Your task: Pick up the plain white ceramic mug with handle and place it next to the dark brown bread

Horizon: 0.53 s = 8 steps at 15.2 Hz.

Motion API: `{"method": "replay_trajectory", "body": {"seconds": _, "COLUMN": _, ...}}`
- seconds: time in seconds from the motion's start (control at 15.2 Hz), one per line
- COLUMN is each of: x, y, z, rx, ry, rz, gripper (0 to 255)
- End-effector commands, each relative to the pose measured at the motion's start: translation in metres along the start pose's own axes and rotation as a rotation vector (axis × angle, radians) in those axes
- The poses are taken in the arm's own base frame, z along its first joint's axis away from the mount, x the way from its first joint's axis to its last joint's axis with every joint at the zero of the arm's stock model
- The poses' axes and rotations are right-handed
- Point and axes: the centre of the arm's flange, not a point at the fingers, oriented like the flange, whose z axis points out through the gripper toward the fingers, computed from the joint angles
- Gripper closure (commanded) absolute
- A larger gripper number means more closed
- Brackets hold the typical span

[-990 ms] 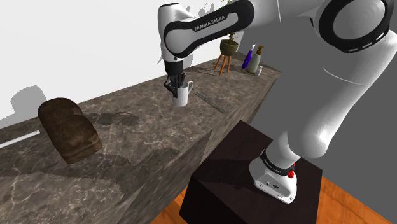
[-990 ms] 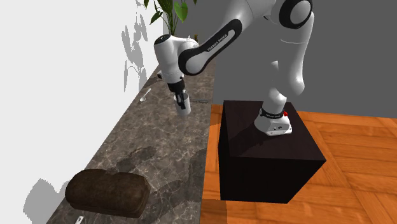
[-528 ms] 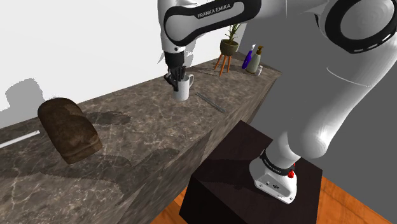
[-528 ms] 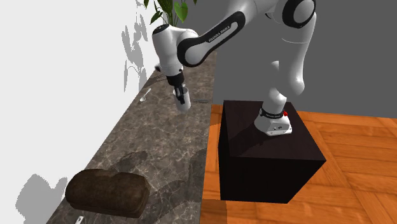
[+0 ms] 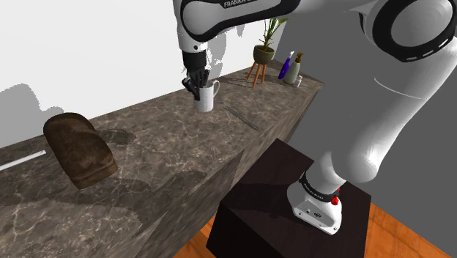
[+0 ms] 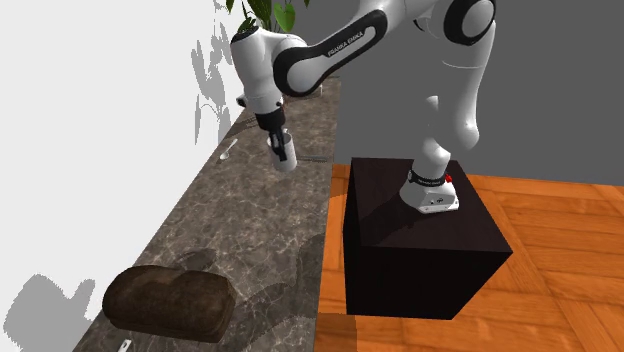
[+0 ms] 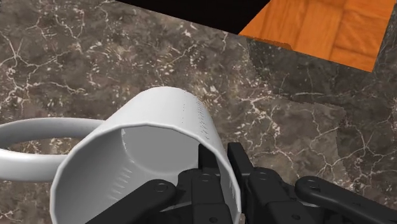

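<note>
The gripper (image 5: 196, 86) is closed on the rim of the white mug (image 5: 207, 99). At the shoulder view's left lies the dark bread (image 5: 79, 149); the mug hangs at upper middle, above the counter (image 5: 168, 139). The arm should carry it level and land it just beside the bread.

The dark, white-veined stone surface (image 5: 168, 146) carries a dark brown bread (image 5: 79, 149) near one end, a thin white strip (image 5: 22, 160) beside it, a slim grey piece, perhaps a utensil (image 5: 240, 117), mid-way, and a potted plant (image 5: 264, 55) and bottles (image 5: 291, 69) at the far end.
</note>
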Motion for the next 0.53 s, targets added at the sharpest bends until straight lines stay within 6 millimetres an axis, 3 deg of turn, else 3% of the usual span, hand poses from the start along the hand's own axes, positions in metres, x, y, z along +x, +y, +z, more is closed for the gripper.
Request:
{"method": "replay_trajectory", "body": {"seconds": 0.0, "x": 0.013, "y": -0.023, "z": -0.002, "rx": 0.000, "ry": 0.000, "rz": 0.000, "gripper": 255}}
{"method": "replay_trajectory", "body": {"seconds": 0.46, "x": 0.057, "y": -0.104, "z": -0.012, "rx": 0.000, "ry": 0.000, "rz": 0.000, "gripper": 255}}
